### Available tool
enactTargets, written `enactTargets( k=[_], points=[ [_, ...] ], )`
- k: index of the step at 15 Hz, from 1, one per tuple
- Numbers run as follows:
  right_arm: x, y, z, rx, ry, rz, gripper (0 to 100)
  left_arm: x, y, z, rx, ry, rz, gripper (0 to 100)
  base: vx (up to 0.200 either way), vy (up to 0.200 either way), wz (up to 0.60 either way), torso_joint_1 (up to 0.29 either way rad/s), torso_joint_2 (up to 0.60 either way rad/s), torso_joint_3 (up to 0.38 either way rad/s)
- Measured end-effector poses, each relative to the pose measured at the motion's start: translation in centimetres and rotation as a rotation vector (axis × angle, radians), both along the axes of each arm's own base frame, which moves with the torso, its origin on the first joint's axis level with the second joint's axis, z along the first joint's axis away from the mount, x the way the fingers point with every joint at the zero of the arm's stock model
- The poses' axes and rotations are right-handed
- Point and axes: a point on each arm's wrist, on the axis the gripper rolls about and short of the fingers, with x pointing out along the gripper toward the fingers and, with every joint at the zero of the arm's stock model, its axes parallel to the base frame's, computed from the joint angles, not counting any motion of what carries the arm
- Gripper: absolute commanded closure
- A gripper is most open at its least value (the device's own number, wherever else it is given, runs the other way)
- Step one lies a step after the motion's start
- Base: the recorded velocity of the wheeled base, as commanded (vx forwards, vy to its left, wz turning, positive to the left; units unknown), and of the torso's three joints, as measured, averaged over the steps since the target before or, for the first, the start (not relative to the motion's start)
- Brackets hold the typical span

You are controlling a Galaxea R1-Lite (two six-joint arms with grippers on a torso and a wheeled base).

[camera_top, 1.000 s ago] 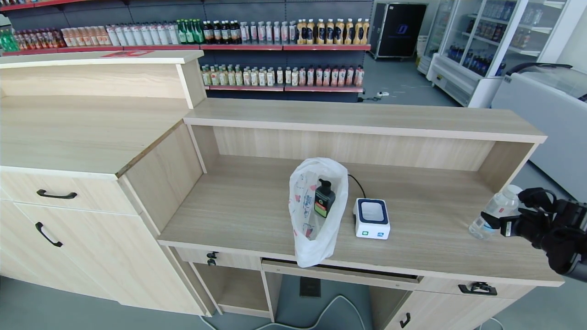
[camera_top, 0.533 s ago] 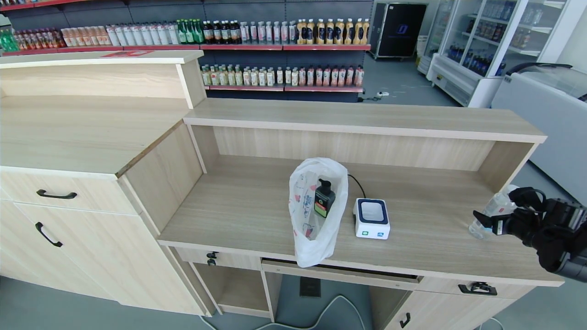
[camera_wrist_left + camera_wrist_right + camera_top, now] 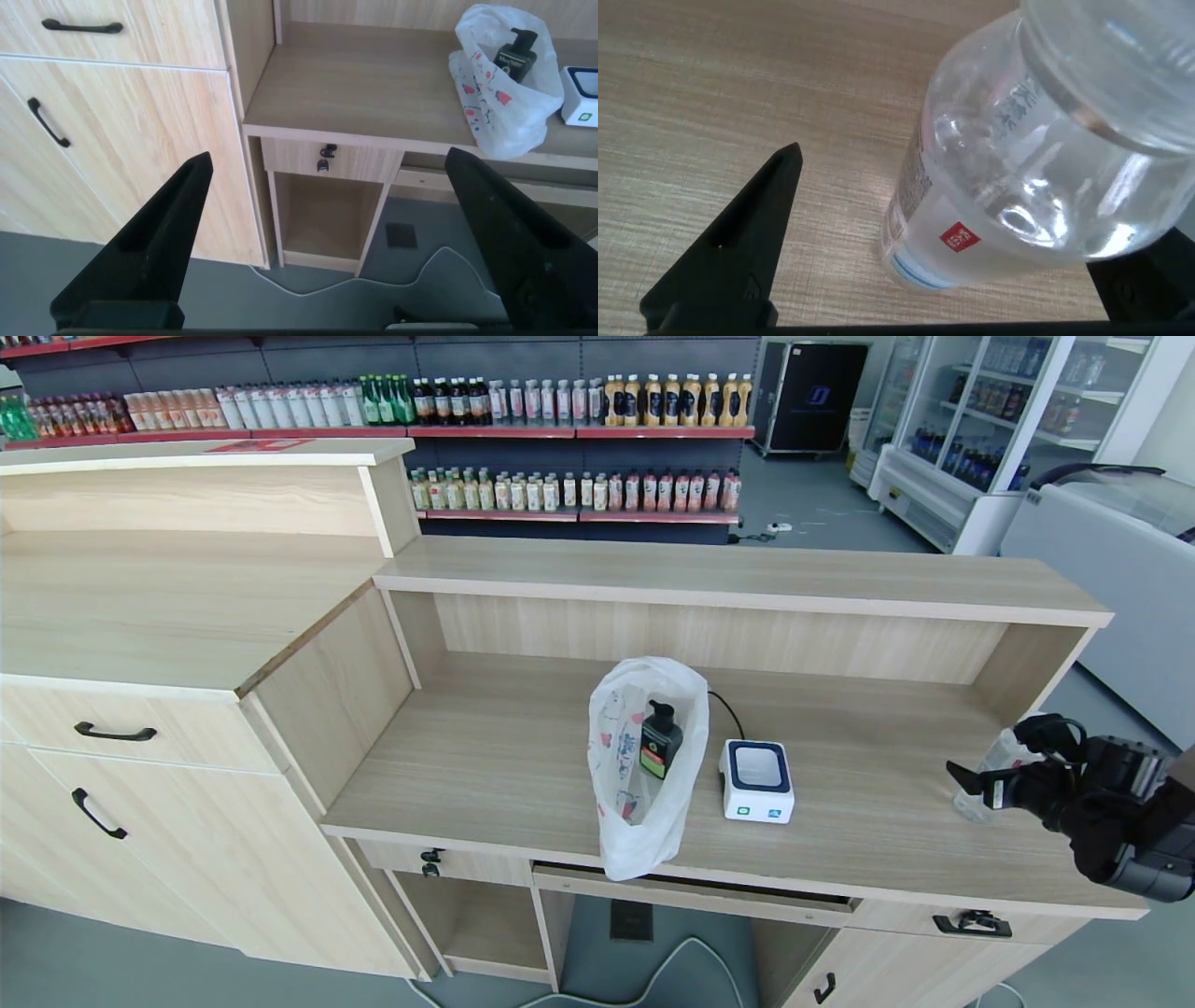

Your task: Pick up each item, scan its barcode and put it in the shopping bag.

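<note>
the water bottle [image 3: 1008, 177] stood upright at the 3 o'clock end of the bench [image 3: 523, 756], between the spread fingers of the right claw [image 3: 991, 753], seemingly not yet pinched. the left claw [image 3: 327, 159], also apart, hung well away.

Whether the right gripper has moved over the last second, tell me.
Yes. The right gripper has shifted left in the head view, nearer the scanner, so its open jaws now straddle the water bottle.
</note>
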Motion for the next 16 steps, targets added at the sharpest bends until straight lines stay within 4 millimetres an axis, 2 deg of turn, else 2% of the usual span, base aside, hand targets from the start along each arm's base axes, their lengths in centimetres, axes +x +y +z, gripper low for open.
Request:
enactTargets(
  k=[11,12,16],
  points=[
    [1.5,-0.3,0.1,-0.014,-0.042,0.013,0,0.0,0.0,0.0,0.000,0.000,0.000,0,0.000,0.000,0.00,0.000,0.00,0.000],
    [1.5,-0.3,0.0,-0.012,-0.040,0.014,100,0.0,0.0,0.0,0.000,0.000,0.000,0,0.000,0.000,0.00,0.000,0.00,0.000],
    [1.6,-0.4,-0.8,-0.008,-0.033,0.014,100,0.0,0.0,0.0,0.000,0.000,0.000,0,0.000,0.000,0.00,0.000,0.00,0.000]
  ],
)
